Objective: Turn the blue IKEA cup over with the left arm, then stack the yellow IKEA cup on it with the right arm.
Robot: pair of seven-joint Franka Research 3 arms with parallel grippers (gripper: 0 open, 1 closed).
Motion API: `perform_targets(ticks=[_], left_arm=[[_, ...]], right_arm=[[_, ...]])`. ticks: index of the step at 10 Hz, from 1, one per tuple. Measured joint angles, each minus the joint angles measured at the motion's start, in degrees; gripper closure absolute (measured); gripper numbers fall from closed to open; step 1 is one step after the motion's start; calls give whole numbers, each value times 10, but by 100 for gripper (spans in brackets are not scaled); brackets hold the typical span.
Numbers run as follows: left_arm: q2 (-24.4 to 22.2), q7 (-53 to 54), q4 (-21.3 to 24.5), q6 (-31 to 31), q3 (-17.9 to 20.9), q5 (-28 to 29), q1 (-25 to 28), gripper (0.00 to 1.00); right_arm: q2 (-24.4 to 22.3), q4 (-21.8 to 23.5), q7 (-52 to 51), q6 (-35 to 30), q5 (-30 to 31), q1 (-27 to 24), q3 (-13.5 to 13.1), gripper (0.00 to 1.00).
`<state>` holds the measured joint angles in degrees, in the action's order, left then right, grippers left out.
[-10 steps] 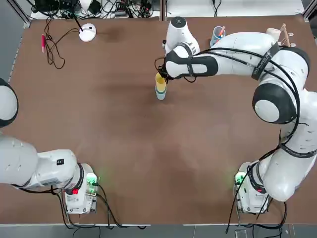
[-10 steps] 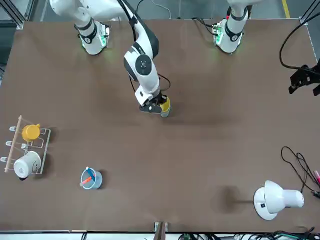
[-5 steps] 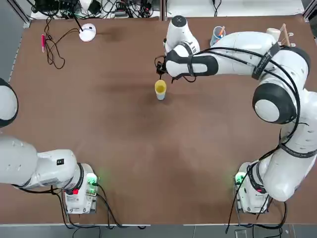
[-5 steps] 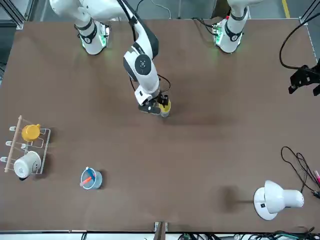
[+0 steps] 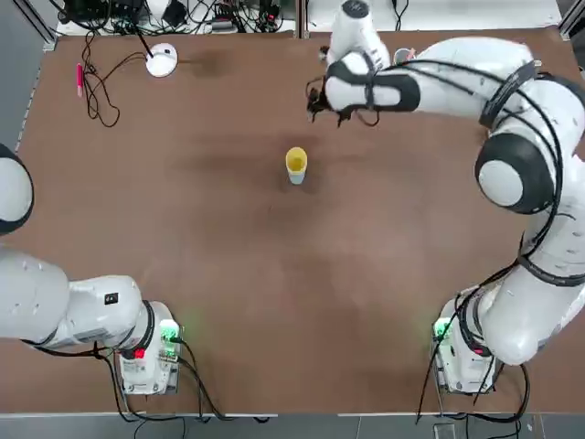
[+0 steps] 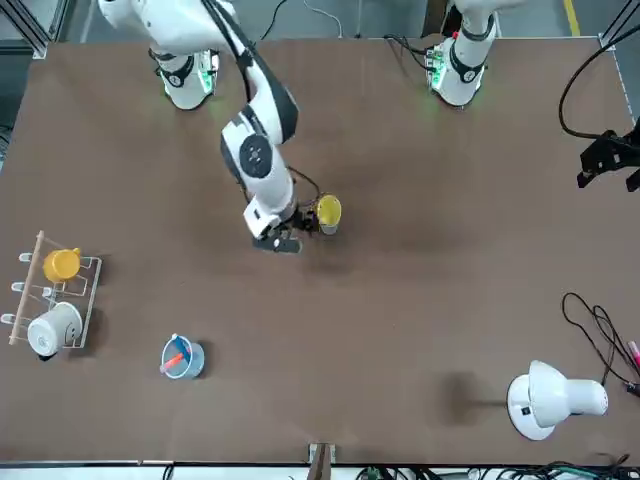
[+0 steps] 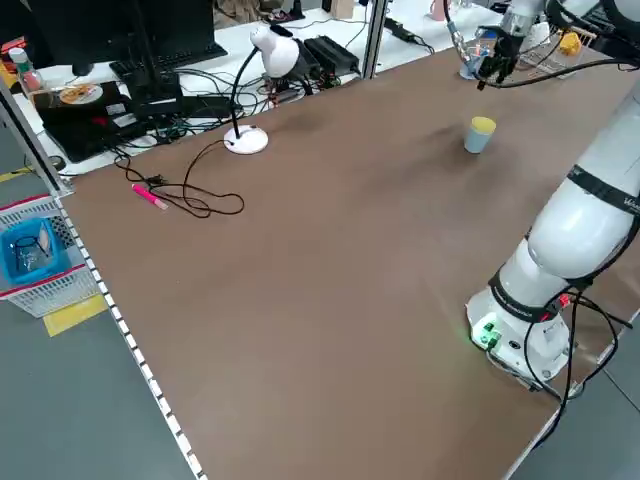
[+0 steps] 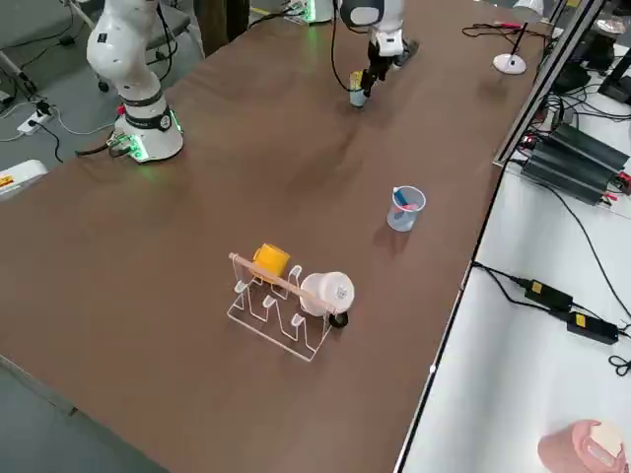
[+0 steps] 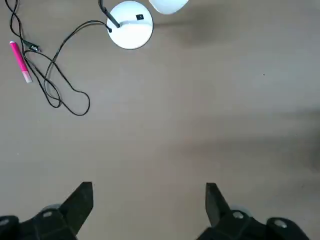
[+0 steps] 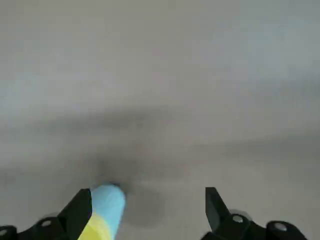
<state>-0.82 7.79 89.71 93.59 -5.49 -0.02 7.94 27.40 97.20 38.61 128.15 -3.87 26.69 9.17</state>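
With the yellow cup (image 5: 296, 160) sitting in the blue cup (image 5: 297, 178) on the table and your right gripper (image 10: 149, 212) wide open beside them, you could tip the stack if you swing that arm sideways before its near finger clears the cups.

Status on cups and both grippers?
Yellow plastic cup nested in pale-blue plastic cup. Right gripper open, beside stack. Left gripper open, clear of it.
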Motion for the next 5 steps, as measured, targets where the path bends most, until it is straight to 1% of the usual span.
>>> perform_targets(ticks=[2,4,5], left_arm=[[0,0,0,0,0,0,0,1],[0,0,0,0,0,0,0,1],[0,0,0,0,0,0,0,1]], right_arm=[[-16,-1,-74,-14,1,-66,16,0],[-22,0,-120,-24,14,-110,32,0],[-23,0,-147,-32,23,-128,36,0]])
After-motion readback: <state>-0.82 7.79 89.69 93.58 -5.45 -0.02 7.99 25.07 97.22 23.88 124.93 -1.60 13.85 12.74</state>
